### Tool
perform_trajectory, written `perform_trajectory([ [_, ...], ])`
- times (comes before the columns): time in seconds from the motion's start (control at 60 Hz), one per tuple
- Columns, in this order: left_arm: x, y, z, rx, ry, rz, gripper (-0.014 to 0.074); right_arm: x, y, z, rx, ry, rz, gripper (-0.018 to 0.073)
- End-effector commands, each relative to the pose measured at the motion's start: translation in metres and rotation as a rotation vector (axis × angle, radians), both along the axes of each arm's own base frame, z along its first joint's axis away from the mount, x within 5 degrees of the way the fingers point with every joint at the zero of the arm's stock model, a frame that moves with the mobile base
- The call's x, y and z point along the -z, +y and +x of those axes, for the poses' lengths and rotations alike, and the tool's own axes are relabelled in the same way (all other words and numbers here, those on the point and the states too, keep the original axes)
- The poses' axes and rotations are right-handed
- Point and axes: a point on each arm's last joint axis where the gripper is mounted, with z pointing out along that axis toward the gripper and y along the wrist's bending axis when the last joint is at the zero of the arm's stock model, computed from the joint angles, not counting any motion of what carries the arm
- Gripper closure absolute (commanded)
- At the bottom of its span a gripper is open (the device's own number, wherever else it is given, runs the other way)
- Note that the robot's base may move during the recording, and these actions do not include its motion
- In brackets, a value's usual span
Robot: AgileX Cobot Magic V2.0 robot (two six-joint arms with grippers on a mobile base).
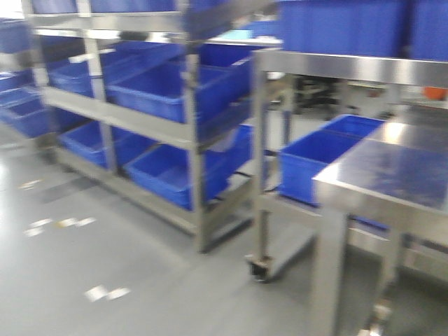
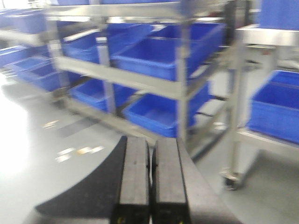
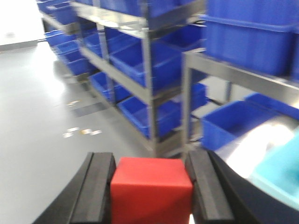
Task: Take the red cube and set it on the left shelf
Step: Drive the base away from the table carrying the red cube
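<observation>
Though blur softens it, the front view gives the widest look. The shelf [image 1: 190,140] stands at left on the grey floor [image 1: 105,266], its steel rails carrying blue crates [image 1: 168,91] on several levels, some tilted toward the aisle. Just right of it stands a second rack [image 1: 336,66] on a caster [image 1: 259,267], with more crates on and under it. A steel tabletop [image 1: 392,171] fills the lower right corner. Pale tape scraps [image 1: 105,292] lie on the floor.

From the left wrist view, the left tool [image 2: 150,154] shows at the bottom edge. Its two black fingers [image 2: 135,177] lie side by side with only a thin slit between them and grip nothing. The shelf [image 2: 140,80] stands beyond it, well apart.

Only the right wrist view shows the cube [image 3: 150,189]. It is red and sits clamped between the fingers [image 3: 99,186] of the right tool [image 3: 150,161], both pads touching its sides, above the floor. The shelf [image 3: 148,70] stands well ahead of it, and a pale turquoise tub [image 3: 280,172] edges in at the right.
</observation>
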Motion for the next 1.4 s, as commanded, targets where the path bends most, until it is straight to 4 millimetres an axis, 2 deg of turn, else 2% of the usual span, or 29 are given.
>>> perform_trajectory([
  [0.0, -0.0001, -0.0002, -0.0002, 0.003, -0.074, -0.005, 0.0495, -0.0151, -0.0003, 0.0003, 0.005, -0.101, 0.020, 0.0503],
  [1.384, -0.0001, -0.0002, -0.0002, 0.003, -0.074, -0.005, 0.0495, -0.0151, -0.0003, 0.0003, 0.005, -0.101, 0.020, 0.0503],
])
